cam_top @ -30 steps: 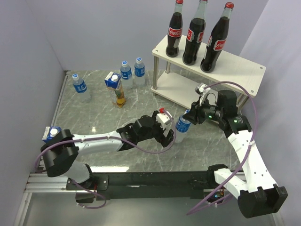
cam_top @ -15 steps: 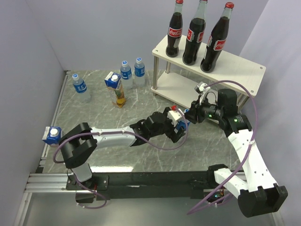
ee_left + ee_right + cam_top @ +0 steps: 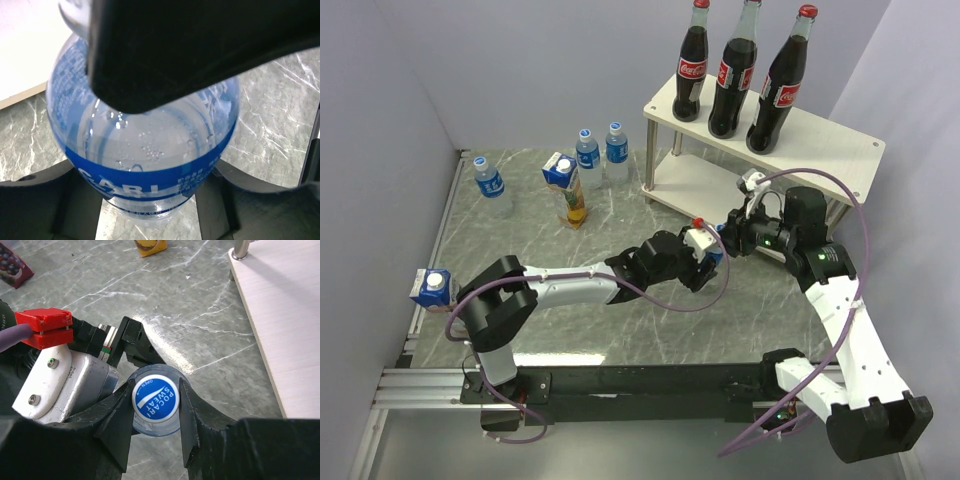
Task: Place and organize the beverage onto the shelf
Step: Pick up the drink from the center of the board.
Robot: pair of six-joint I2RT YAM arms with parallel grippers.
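Bottle point(image 3: 150, 145) upright between the two arms, above the bench point(image 3: 620, 330), just near-left of the shelf point(image 3: 840, 150) (not on it; contact with the bench not discernible). Right claw point(image 3: 155, 411) is clamped on it at the blue cap point(image 3: 155, 398). Left claw point(image 3: 147, 197) is narrowed, fingers point(image 3: 50, 210) pressed against both sides of the label, holding the body. Three colas point(image 3: 732, 75) stand on the shelf top.

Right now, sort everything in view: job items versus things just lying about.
Job: shelf; three cola bottles; gripped water bottle; three loose water bottles; two juice cartons.
Lying about: purple cables, base rail.
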